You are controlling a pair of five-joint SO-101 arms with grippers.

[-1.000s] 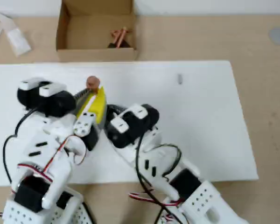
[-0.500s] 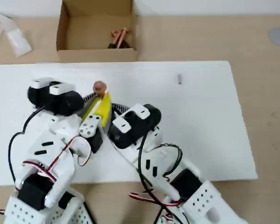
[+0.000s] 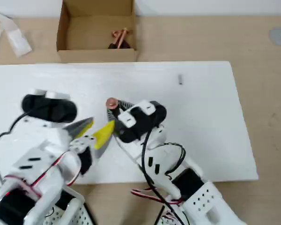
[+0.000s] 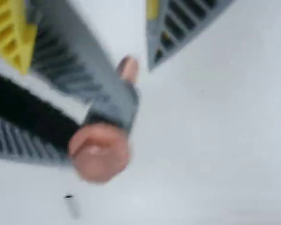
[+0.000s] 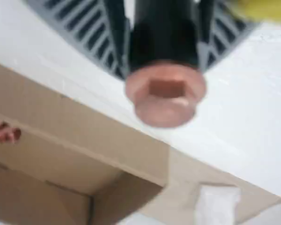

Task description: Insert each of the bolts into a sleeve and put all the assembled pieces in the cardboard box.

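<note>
Right end effector (image 3: pixel 114 108) — closed on a bolt (image 3: pixel 111 102), copper head outward, shank in a black sleeve (image 5: pixel 165 33), over the white sheet (image 3: pixel 206 131).
Left end effector (image 3: pixel 94 128) — open, fingers spread, near the bolt.
Box (image 3: pixel 62 33) — far side of the desk (image 3: pixel 267 93); one copper piece (image 3: pixel 120 36) inside.
Grey sleeve (image 3: pixel 180 79) — loose on the sheet, well apart.

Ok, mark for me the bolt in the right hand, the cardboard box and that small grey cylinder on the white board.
bolt (image 5: pixel 165 93): right wrist view, on its copper head.
cardboard box (image 3: pixel 96 55): high view, on its near wall.
small grey cylinder (image 3: pixel 180 79): high view, on its middle.
</note>
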